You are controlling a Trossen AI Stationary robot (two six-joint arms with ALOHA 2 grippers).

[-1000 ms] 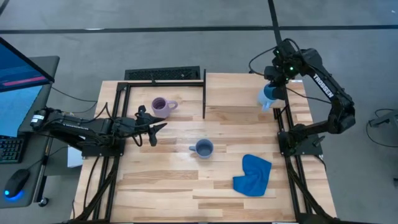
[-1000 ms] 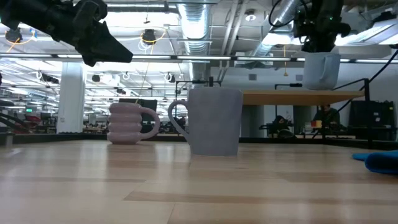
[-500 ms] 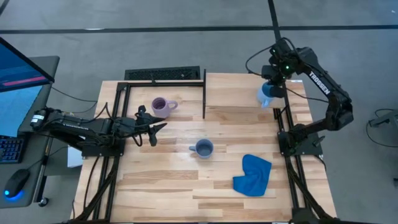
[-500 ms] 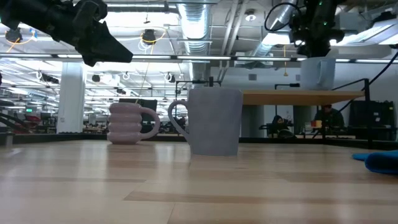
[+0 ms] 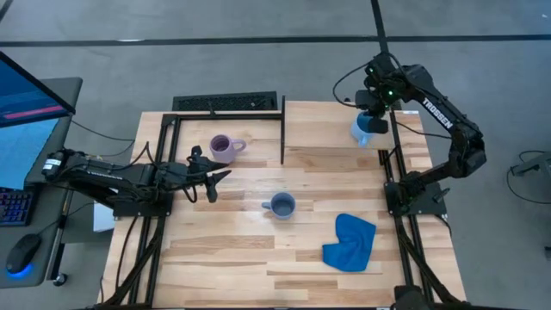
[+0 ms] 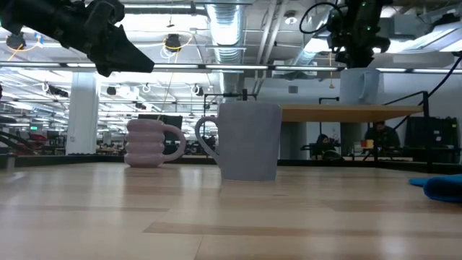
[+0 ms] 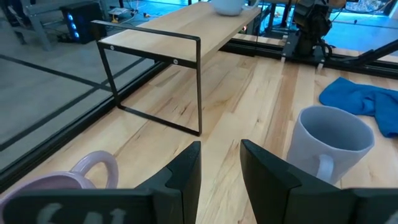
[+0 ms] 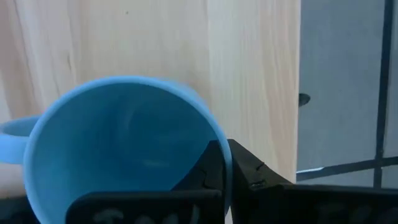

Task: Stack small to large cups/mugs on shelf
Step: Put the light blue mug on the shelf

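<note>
My right gripper [image 5: 375,115] is shut on the light blue mug [image 5: 362,129] over the right part of the pale wood shelf [image 5: 327,125], at the table's far right. A lilac mug [image 5: 224,147] stands on its base on the table left of the shelf's black bar [image 5: 282,129]. On the table's middle stands a grey-blue mug [image 5: 281,205]. At the table's left, a little above it, my left gripper [image 7: 221,168] is open and holds nothing; its fingers point between those two mugs. My right gripper pinches the light blue mug's rim [image 8: 225,163], on the side away from the handle [image 8: 12,127], with one finger inside [image 8: 208,171] and one outside [image 8: 255,177]. The fingers come steeply from above. The mug is upright, mouth up, low over the shelf [image 6: 346,112]; whether its base touches, I cannot tell.
A crumpled blue cloth [image 5: 350,241] lies on the table's near right. Black frame rails [image 5: 396,185] run along both sides of the table. A keyboard [image 5: 225,103] lies beyond the far edge, and a monitor [image 5: 26,95] stands off the table's left.
My right gripper has carried the light blue mug a short way toward the table's left edge, over the shelf, still shut on its rim. The mug has stayed upright.
</note>
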